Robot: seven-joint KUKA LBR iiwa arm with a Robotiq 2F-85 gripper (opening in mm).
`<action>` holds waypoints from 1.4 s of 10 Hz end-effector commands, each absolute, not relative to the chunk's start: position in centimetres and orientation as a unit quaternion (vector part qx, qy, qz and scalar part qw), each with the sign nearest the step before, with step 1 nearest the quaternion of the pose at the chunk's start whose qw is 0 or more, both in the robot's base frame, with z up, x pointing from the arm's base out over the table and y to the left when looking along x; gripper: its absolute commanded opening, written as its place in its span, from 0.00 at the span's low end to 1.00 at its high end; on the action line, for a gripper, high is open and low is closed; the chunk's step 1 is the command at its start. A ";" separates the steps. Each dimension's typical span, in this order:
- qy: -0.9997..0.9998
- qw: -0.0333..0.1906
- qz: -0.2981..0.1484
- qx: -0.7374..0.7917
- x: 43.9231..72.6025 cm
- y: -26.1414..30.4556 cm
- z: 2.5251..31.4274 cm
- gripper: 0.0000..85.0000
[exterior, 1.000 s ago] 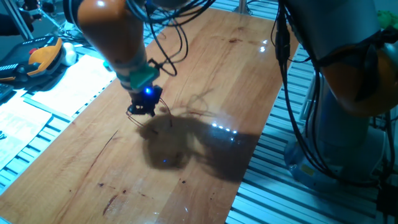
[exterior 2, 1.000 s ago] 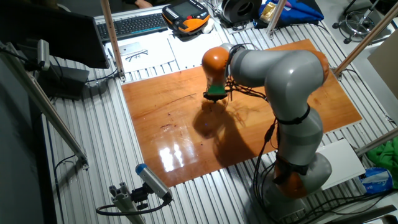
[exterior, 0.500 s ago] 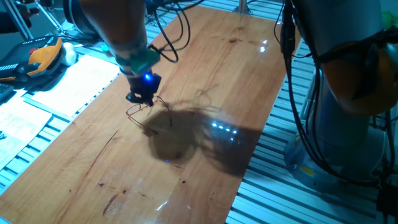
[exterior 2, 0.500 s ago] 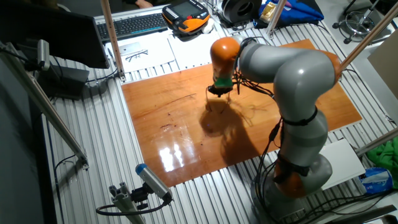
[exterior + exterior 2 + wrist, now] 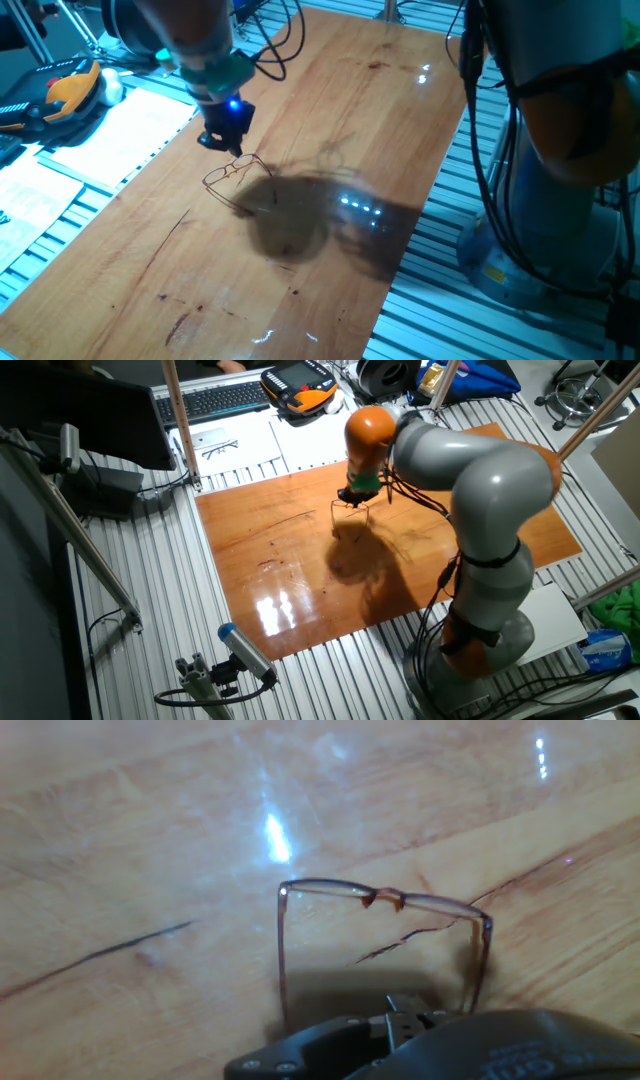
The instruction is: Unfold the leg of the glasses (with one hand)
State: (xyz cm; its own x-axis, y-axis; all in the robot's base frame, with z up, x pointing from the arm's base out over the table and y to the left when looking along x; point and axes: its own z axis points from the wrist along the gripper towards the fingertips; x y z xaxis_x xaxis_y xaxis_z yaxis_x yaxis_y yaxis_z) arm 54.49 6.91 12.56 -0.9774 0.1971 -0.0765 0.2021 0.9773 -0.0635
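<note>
The glasses (image 5: pixel 232 178) are thin reddish-brown wire spectacles lying on the wooden table (image 5: pixel 330 110), just below the hand. In the hand view the front frame (image 5: pixel 385 898) lies across, and both legs run back toward the hand, one on the left (image 5: pixel 280 965) and one on the right (image 5: pixel 483 965). The hand (image 5: pixel 226 140) is black with a blue light and hovers above the leg ends. Its fingertips (image 5: pixel 400 1010) look pressed together between the two legs, touching neither. In the other fixed view the hand (image 5: pixel 354 496) stands over the glasses (image 5: pixel 346 510).
White paper sheets (image 5: pixel 110 130) and an orange-black device (image 5: pixel 70 90) lie left of the table. A keyboard (image 5: pixel 215 400) and a sheet with another pair of glasses (image 5: pixel 220 448) are at the back. The arm's bulky base (image 5: pixel 480 640) stands at the table's right edge.
The hand has risen and still hovers above the glasses. The glasses now lie uncovered on the table with both legs spread.
</note>
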 end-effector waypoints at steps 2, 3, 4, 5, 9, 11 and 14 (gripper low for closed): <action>0.995 0.031 -0.030 0.085 54.3 5.9 13.8 0.00; 0.996 0.026 -0.030 0.078 54.3 5.4 14.4 0.00; 0.997 0.026 -0.033 0.070 54.3 5.1 14.7 0.00; 0.997 0.032 -0.038 0.064 54.3 4.9 14.8 0.00; 0.997 0.045 -0.045 0.045 54.1 4.1 15.2 0.00; 0.997 0.044 -0.044 0.040 54.0 3.6 15.6 0.00; 0.997 0.045 -0.044 0.035 54.1 2.8 15.9 0.00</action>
